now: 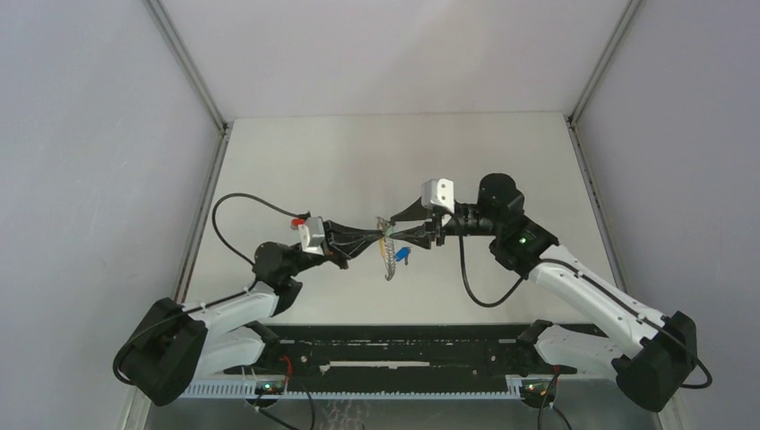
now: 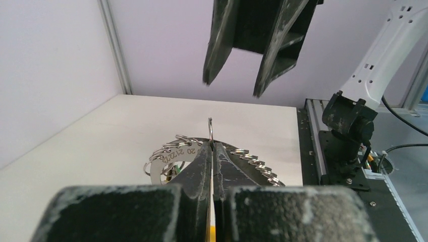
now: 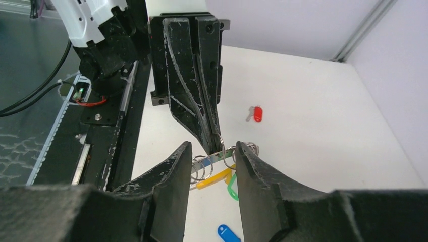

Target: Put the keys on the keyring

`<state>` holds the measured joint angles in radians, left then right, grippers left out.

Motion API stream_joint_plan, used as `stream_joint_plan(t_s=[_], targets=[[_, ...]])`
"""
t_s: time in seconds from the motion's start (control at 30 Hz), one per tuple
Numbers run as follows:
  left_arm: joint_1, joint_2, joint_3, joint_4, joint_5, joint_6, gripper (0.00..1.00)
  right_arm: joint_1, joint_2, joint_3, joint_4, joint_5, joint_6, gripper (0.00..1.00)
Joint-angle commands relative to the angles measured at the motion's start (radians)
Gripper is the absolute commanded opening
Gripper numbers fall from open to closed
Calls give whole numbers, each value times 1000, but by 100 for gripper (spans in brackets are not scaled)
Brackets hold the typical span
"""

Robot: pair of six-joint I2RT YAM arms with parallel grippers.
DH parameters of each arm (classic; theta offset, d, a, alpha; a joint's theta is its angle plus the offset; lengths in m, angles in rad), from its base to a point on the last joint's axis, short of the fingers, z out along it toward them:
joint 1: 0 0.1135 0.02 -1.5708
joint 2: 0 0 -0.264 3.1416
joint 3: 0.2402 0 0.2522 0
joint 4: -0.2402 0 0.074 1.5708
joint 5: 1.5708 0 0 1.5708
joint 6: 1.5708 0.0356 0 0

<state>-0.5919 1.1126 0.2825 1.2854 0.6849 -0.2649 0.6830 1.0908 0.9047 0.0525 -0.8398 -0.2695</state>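
A flat matte white bench (image 1: 358,152) fills the middle of the top view, closed in by plain pale grey walls (image 1: 90,134) on three sides. Slim silver metal posts (image 1: 193,67) rise at its two far corners. Along the near edge runs a black slotted metal rail (image 1: 403,342), with a white comb-toothed plastic strip (image 1: 376,389) just beside it.

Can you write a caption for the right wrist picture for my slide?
Left tool pinches the keyring; right tool open facing it; red key and blue key lie on the table.
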Motion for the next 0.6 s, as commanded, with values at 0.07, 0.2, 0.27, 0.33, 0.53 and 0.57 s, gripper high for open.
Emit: stream_joint_plan(t_s=[0.07,0.2,0.27,0.33,0.53,0.57], targets=[[-1,-37,-16,91,-8,32,0,1,-61,10,-41,46,-1,34],[-1,-54,-18,95,34,36,0,-9,-29,10,-8,-19,-11,34],[-1,-66,-17,96,46,38,0,-11,-6,12,12,-39,-14,34],[0,-74,-13,95,59,38,0,-12,12,20,19,-59,-17,33],[0,-79,-2,95,93,29,0,-13,40,32,42,-87,-24,27],[-1,-77,0,93,95,30,0,-13,41,31,41,-94,-27,26]])
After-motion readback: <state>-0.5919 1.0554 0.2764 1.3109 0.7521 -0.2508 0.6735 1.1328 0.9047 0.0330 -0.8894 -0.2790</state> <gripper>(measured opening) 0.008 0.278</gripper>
